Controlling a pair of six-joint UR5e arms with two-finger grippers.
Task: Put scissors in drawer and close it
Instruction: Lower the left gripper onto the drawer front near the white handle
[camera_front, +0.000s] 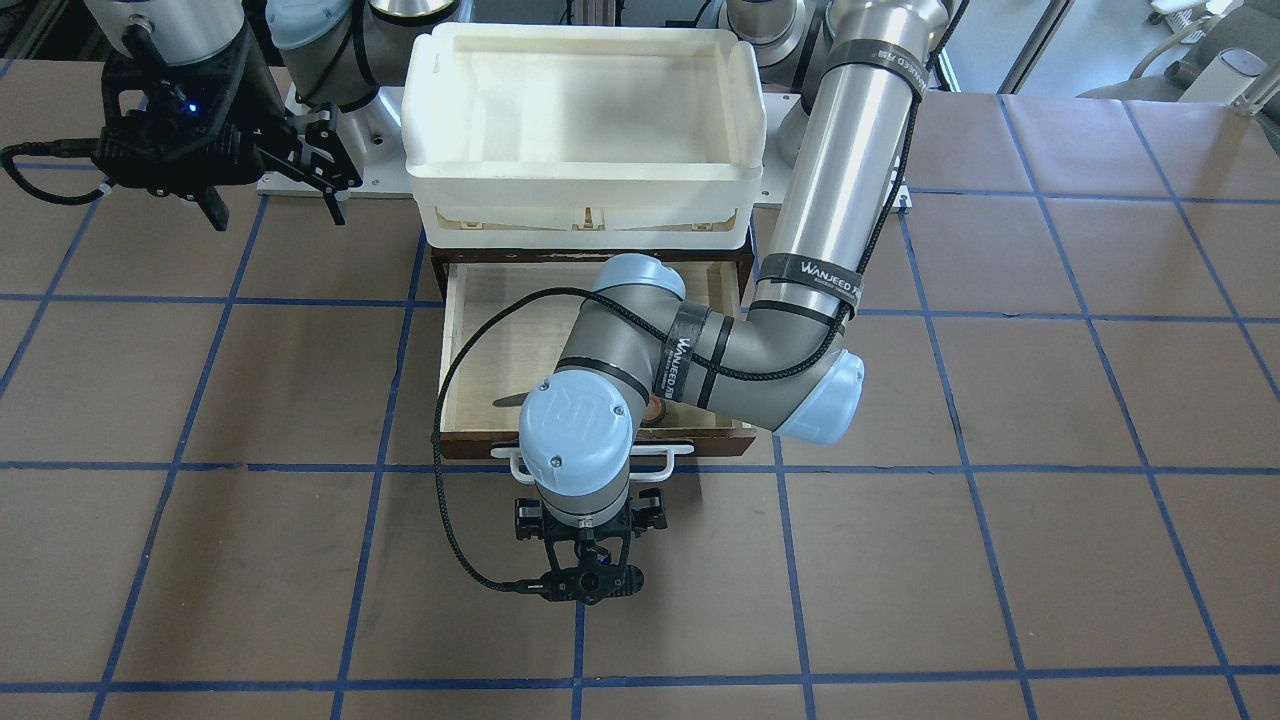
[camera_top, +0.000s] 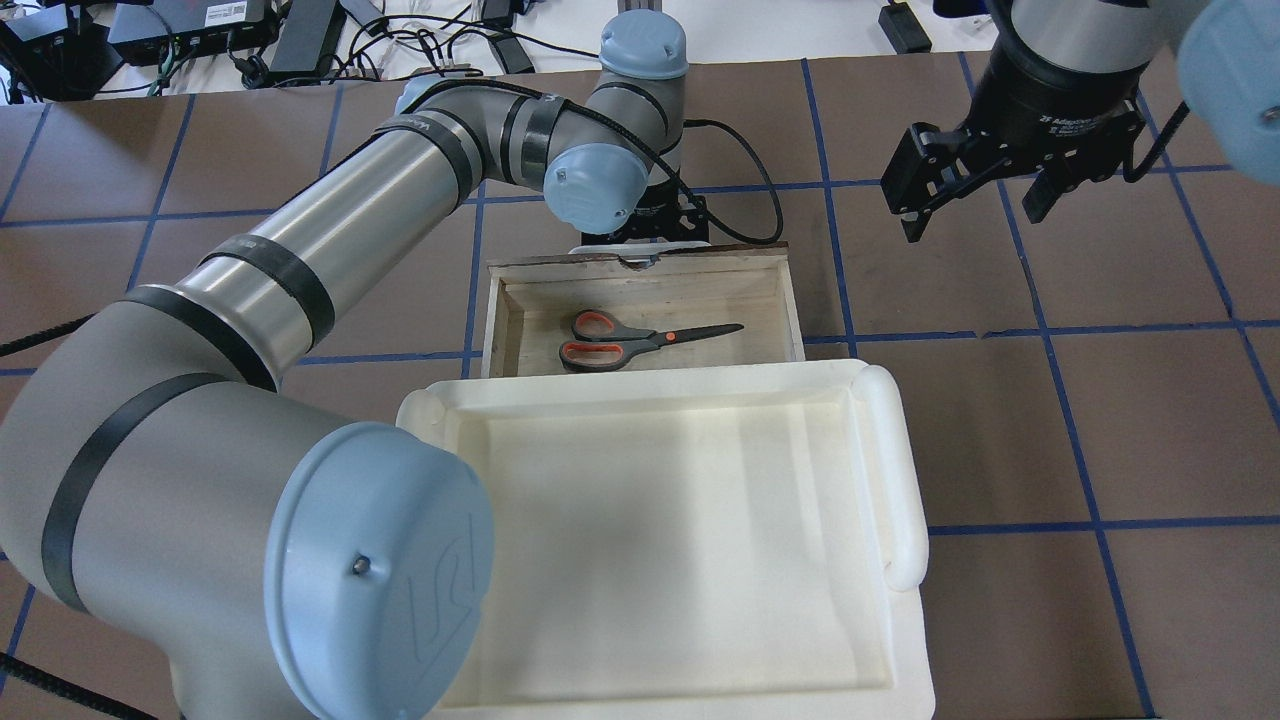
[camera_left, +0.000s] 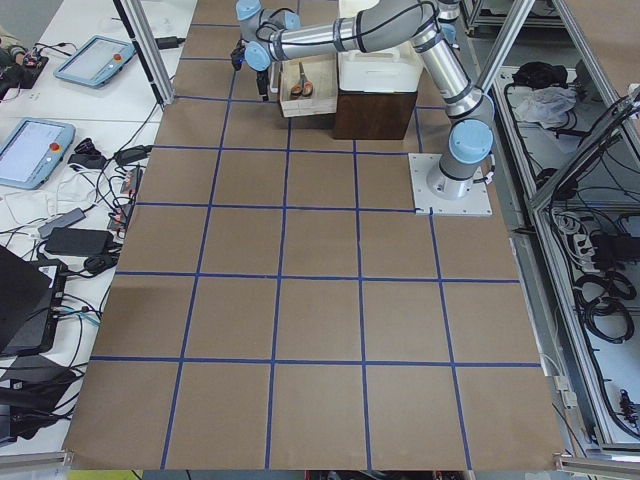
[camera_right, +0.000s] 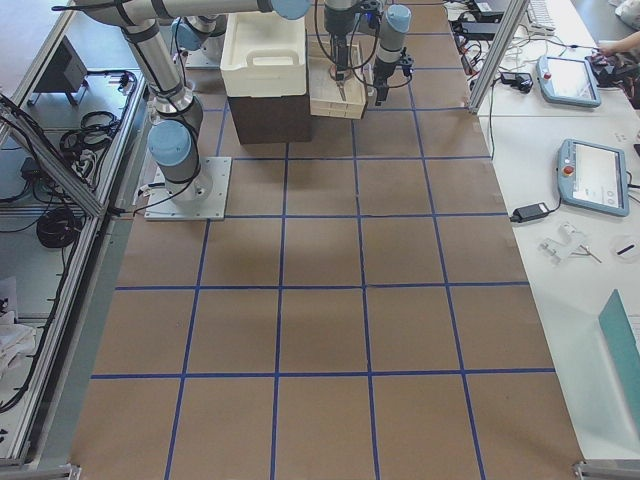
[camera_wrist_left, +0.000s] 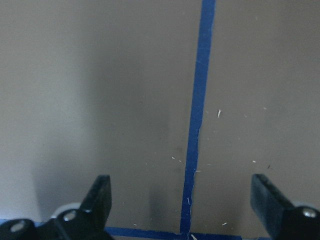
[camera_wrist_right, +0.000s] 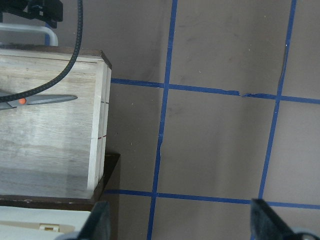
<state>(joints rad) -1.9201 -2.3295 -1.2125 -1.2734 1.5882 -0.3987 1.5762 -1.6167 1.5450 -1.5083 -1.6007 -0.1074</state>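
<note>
The scissors (camera_top: 640, 340), with grey handles and orange-red loops, lie flat inside the open drawer (camera_top: 745, 290); the blade tip shows in the front view (camera_front: 510, 400) and the right wrist view (camera_wrist_right: 45, 100). The drawer's dark front (camera_front: 470, 445) carries a white bar handle (camera_front: 680, 455). My left gripper (camera_front: 590, 515) points down just outside the drawer front by the handle. It is open and empty over the table in the left wrist view (camera_wrist_left: 182, 185). My right gripper (camera_top: 975, 200) is open and empty, above the table beside the drawer.
A white plastic tray (camera_top: 900, 470) sits on the dark cabinet above the drawer. The left arm's elbow (camera_front: 800, 390) and forearm reach over the drawer. The brown table has blue tape lines (camera_wrist_left: 197, 120).
</note>
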